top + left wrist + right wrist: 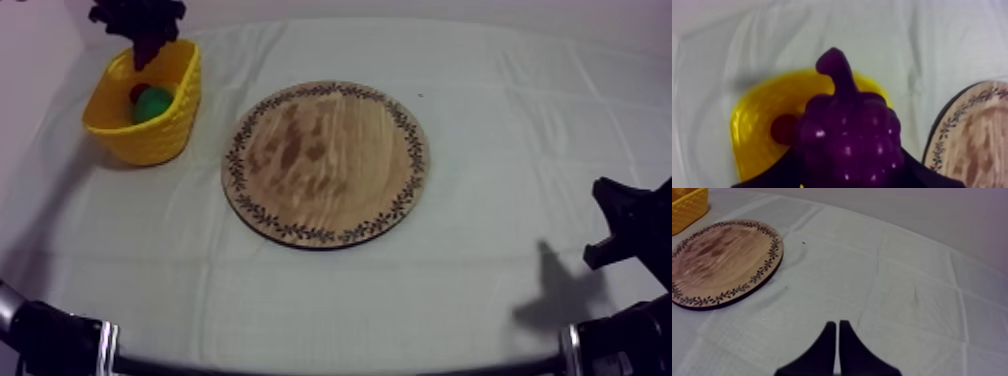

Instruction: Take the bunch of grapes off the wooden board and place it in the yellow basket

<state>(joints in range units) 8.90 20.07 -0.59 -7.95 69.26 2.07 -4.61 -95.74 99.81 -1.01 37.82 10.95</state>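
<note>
The purple bunch of grapes (847,135) hangs in my left gripper (143,35), which is shut on it over the back of the yellow basket (178,120). In the top view the grapes (148,52) show as a dark lump just above the basket's rim. The basket (752,125) lies right under the bunch in the left wrist view. The round wooden board (325,160) at the table's middle is bare. My right gripper (837,327) is shut on nothing, low over the cloth at the right, well away from the board (722,258).
A small red fruit (138,92) and a green fruit (154,104) lie inside the basket; the red fruit (782,129) shows beside the grapes. The board's rim (952,125) is close to the basket's right. The right arm (625,225) sits near the table's right edge.
</note>
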